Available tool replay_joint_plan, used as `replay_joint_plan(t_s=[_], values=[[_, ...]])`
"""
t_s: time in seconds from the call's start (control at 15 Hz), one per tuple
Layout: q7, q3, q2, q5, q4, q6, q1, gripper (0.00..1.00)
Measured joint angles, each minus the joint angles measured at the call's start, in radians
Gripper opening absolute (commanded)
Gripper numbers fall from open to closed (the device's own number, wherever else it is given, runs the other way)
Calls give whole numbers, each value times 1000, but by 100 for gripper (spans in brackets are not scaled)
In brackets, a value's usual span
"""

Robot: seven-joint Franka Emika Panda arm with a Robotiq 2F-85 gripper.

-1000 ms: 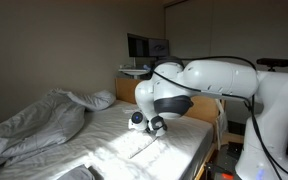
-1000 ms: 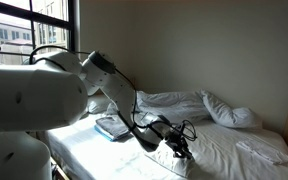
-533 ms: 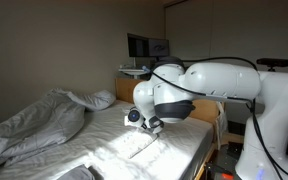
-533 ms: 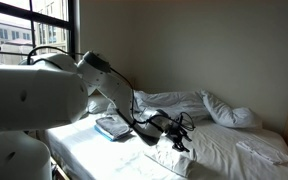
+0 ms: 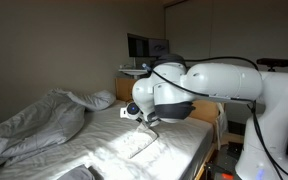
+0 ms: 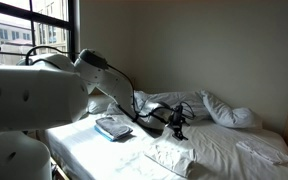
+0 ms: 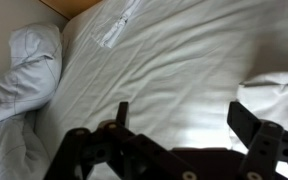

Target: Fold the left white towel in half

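The pincer [image 7: 184,125] is released and empty, with its fingers spread apart. It hangs above the left white towel [image 6: 174,157], which lies on the bed [image 6: 229,152].

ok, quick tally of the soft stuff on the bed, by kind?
White towels: 2
Folded grey-blue cloth: 1
Duvet: 1
Pillow: 1
Total: 5
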State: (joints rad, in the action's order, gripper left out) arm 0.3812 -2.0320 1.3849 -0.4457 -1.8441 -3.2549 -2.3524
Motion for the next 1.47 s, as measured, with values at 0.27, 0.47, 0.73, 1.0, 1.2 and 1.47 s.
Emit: replay_joint_plan(t_s=[0.27, 0.47, 0.73, 1.0, 1.2, 1.47], values=[[-2, 1, -35, -39, -39, -133, 3, 100], [0, -7, -117, -146, -90, -202, 3, 100], [2, -22, -282, -366, -132, -202, 1, 100], [4, 16, -473, -605, -212, -202, -21, 100], [5, 67, -619, -810, -305, -202, -42, 100], [-10, 168, -800, -1137, -416, -202, -84, 100]])
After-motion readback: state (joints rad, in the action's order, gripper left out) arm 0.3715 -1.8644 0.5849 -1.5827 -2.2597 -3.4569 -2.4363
